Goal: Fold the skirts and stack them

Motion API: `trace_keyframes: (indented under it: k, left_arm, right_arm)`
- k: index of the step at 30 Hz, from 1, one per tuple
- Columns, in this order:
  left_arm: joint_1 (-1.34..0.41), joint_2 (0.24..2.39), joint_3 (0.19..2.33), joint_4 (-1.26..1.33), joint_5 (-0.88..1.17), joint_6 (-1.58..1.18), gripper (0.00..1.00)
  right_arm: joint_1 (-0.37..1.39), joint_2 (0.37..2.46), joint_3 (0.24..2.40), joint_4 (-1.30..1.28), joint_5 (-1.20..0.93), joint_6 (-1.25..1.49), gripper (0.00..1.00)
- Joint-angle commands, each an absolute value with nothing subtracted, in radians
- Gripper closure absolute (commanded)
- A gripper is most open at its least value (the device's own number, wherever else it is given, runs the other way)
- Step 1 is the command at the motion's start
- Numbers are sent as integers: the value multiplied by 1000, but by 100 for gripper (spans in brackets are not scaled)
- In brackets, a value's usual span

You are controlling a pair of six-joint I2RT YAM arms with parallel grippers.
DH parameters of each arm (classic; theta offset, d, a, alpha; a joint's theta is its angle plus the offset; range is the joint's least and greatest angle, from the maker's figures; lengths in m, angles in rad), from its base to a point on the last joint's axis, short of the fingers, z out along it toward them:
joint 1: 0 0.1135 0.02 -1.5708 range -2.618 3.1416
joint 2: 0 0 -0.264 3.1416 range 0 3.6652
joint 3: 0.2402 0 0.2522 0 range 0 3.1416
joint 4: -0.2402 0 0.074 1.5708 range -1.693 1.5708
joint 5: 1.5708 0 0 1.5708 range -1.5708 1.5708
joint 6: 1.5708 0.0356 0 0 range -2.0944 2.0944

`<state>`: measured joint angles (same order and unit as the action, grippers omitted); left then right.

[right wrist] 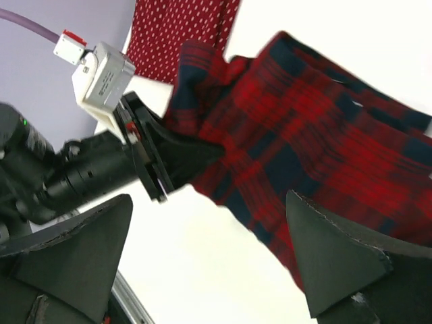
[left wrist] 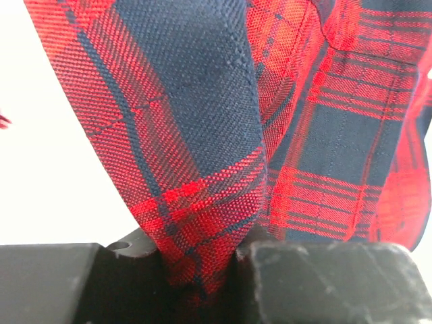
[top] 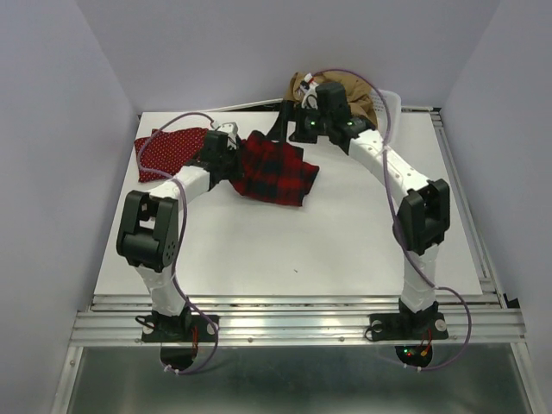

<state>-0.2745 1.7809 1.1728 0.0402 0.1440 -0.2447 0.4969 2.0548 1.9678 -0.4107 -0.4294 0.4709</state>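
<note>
The red-and-black plaid skirt (top: 278, 172) lies rumpled in the middle of the table. My left gripper (left wrist: 202, 273) is shut on a raised fold at its left edge (left wrist: 202, 202); from above the left gripper (top: 235, 166) sits at that edge. The red skirt with white dots (top: 168, 148) lies flat at the back left, also seen from the right wrist (right wrist: 182, 34). The tan-brown skirt (top: 352, 97) is bunched at the back right, partly hidden by my right arm. My right gripper (right wrist: 209, 250) hangs open over the plaid skirt (right wrist: 304, 142), holding nothing.
A white basket (top: 393, 105) stands at the back right under the tan skirt. Grey walls close in the left, right and back sides. An aluminium rail (top: 293, 315) runs along the near table edge. Purple cables loop from both arms.
</note>
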Motion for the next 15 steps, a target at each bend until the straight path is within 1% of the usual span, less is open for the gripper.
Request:
trace_keyframes:
  k: [1, 4, 6, 10, 15]
  left_arm:
    - [-247, 1792, 1308, -64, 11, -57, 100]
    - [-218, 1818, 1417, -93, 11, -37, 100]
    - [-173, 1836, 1503, -127, 70, -14, 100]
    - [-123, 1867, 1627, -187, 81, 28, 100]
    - [-55, 1917, 1781, -258, 143, 17, 100]
  right_arm:
    - [453, 1951, 1898, -394, -406, 387, 0]
    - [443, 1922, 1839, -394, -408, 374, 0]
    - [443, 1910, 1812, -394, -413, 367, 0]
    - [434, 1904, 1789, -394, -420, 368, 0]
    - [434, 1910, 1787, -394, -423, 373, 0]
